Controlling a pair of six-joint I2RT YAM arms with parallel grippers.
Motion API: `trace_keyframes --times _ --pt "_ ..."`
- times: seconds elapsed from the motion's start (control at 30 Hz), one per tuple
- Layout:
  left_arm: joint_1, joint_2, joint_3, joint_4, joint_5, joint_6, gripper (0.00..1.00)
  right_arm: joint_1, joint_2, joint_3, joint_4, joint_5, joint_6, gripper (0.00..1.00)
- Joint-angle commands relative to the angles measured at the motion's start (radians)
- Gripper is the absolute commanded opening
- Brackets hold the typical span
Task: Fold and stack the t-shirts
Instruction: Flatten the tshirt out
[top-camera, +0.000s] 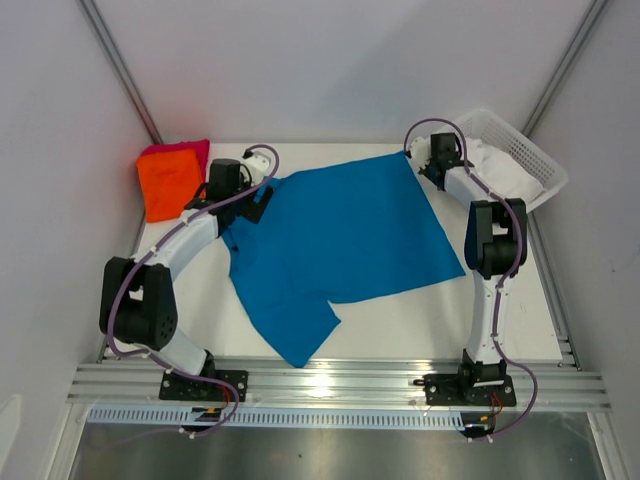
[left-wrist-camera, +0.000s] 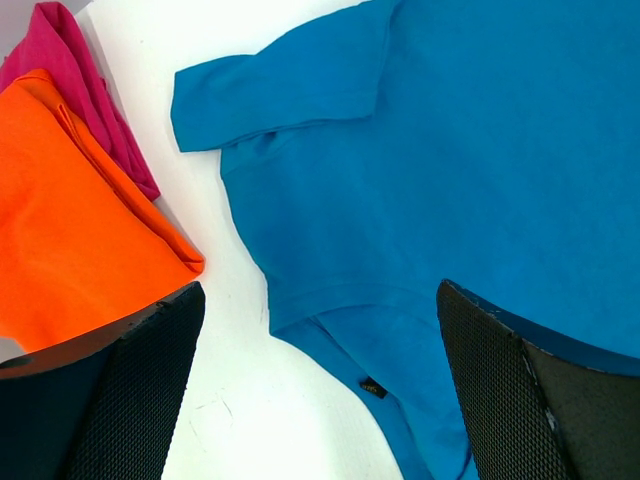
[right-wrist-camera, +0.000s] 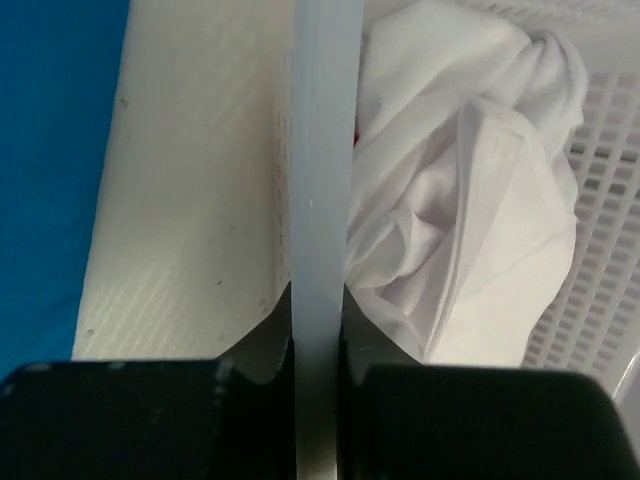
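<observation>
A bright blue t-shirt (top-camera: 340, 235) (left-wrist-camera: 450, 150) lies spread flat across the middle of the table, and its edge shows in the right wrist view (right-wrist-camera: 40, 150). A folded orange t-shirt (top-camera: 168, 182) (left-wrist-camera: 70, 230) lies on a pinkish-red t-shirt (top-camera: 190, 148) (left-wrist-camera: 70, 60) at the back left. My left gripper (top-camera: 258, 188) (left-wrist-camera: 320, 295) hangs open over the blue shirt's collar and label, with nothing between its fingers. My right gripper (top-camera: 432, 160) (right-wrist-camera: 318, 300) is shut on the near rim of the white lattice basket (top-camera: 530, 160) (right-wrist-camera: 320, 150).
The basket stands at the back right corner and holds crumpled white cloth (top-camera: 500, 165) (right-wrist-camera: 460, 180). Walls close in the table on the left, right and back. An aluminium rail (top-camera: 340, 385) carrying both arm bases runs along the near edge.
</observation>
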Motion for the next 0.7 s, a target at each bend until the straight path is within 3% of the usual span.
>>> trace_keyframes --times 0.0,0.43,0.67 --pt "0.009 0.011 0.008 0.008 0.01 -0.014 0.99 -0.01 0.016 0.066 -0.005 0.025 0.009 0.0" --pt "0.009 0.003 0.002 0.006 0.016 -0.016 0.99 0.075 0.209 0.467 -0.331 -0.013 0.177 0.0" --pt "0.009 -0.001 -0.002 0.007 0.02 -0.014 0.99 0.142 0.35 0.657 -0.4 0.107 0.247 0.0"
